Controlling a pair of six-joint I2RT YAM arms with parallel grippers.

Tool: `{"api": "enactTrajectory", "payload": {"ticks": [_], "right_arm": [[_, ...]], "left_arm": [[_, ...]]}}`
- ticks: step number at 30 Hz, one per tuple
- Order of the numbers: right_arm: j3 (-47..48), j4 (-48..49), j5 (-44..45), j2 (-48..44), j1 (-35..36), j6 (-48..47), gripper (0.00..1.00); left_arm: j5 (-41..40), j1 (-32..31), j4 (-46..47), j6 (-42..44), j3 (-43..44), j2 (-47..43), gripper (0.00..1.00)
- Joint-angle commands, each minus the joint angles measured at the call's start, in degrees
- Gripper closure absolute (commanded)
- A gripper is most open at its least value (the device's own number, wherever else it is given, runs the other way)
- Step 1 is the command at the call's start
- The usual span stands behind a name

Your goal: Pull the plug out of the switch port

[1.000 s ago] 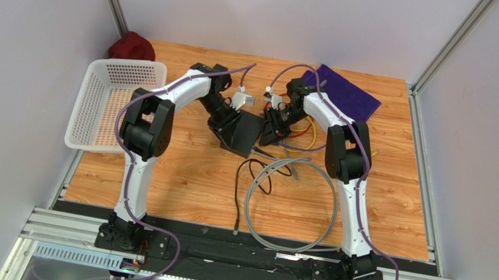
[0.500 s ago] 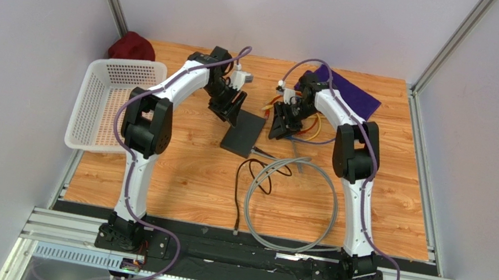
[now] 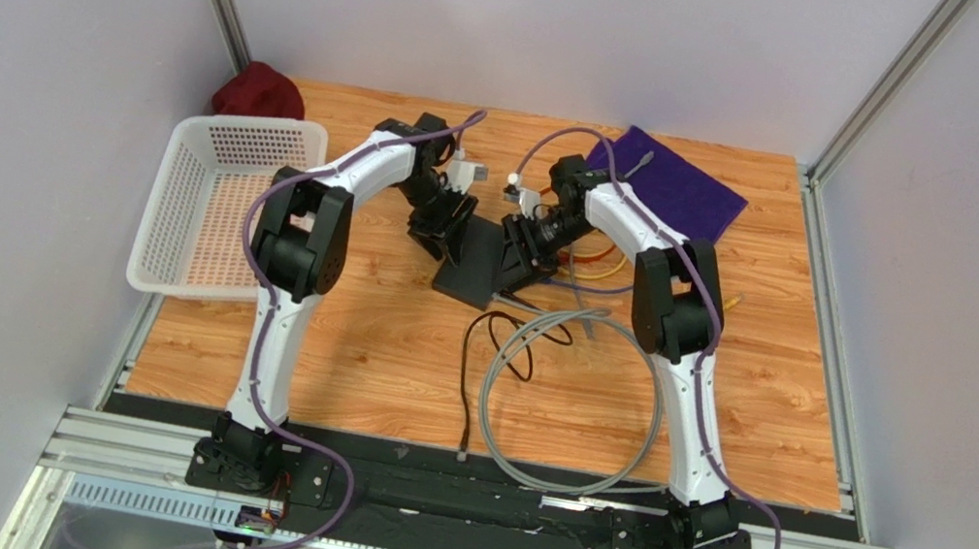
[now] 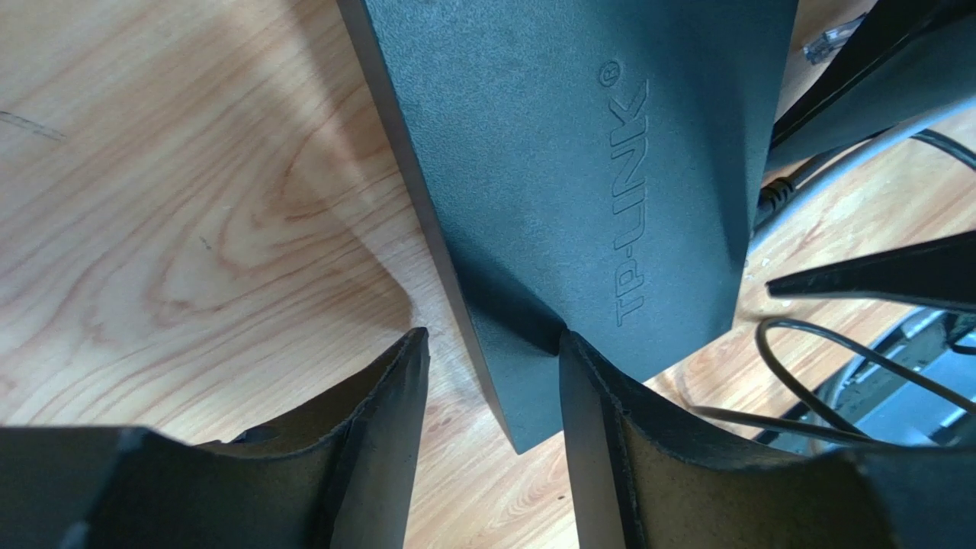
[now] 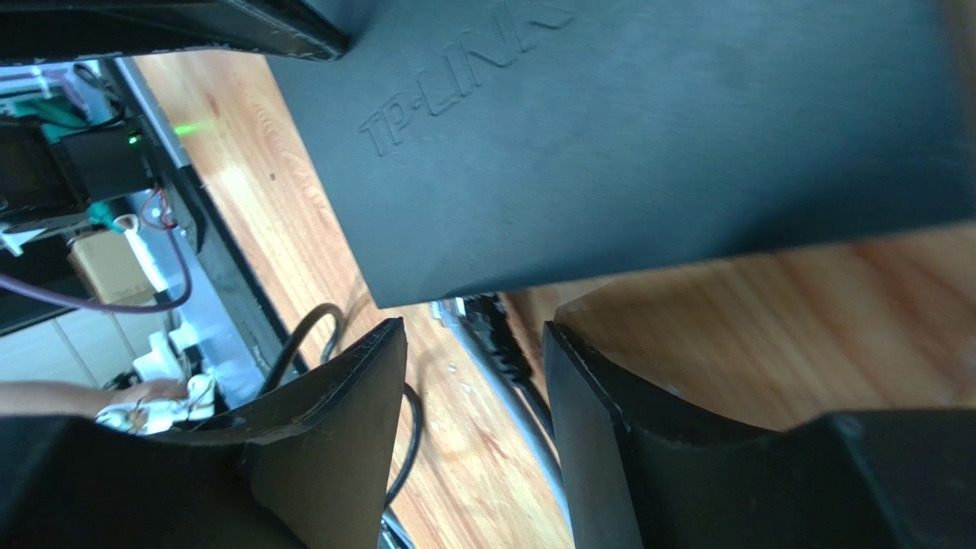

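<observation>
The switch (image 3: 471,272) is a flat matte-black box lying mid-table, with its raised logo facing up (image 4: 596,149) (image 5: 642,126). My left gripper (image 3: 446,235) (image 4: 493,335) is open and straddles one corner of it, with the left finger off the box. My right gripper (image 3: 518,253) (image 5: 472,326) is open just off the switch's other side. A clear plug (image 5: 456,307) on a grey cable (image 5: 510,395) shows at that edge. I cannot tell whether it sits in a port.
A grey cable loop (image 3: 574,403) and a thin black cable (image 3: 479,362) lie in front of the switch. Yellow and orange wires (image 3: 602,256) sit behind the right gripper. A white mesh basket (image 3: 228,197) stands at the left, a red cloth (image 3: 259,91) behind it, and a purple cloth (image 3: 680,180) at the back right.
A second ago both grippers were against the switch. They drew back toward the far side and have now returned to its two sides, with their jaws wider. The switch lies flat.
</observation>
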Motion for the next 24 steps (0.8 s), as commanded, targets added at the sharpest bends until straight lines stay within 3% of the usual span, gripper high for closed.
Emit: {"api": "enactTrajectory", "payload": {"ticks": [1, 24], "right_arm": [[1.6, -1.5, -0.3, 2.9, -0.3, -3.3, 0.46], [5.5, -3.5, -3.7, 10.3, -0.3, -6.3, 0.54]], "left_arm": [[-1.7, 0.0, 0.3, -1.3, -1.0, 2.5, 0.47], [-2.1, 0.0, -0.1, -0.9, -3.5, 2.4, 0.49]]}}
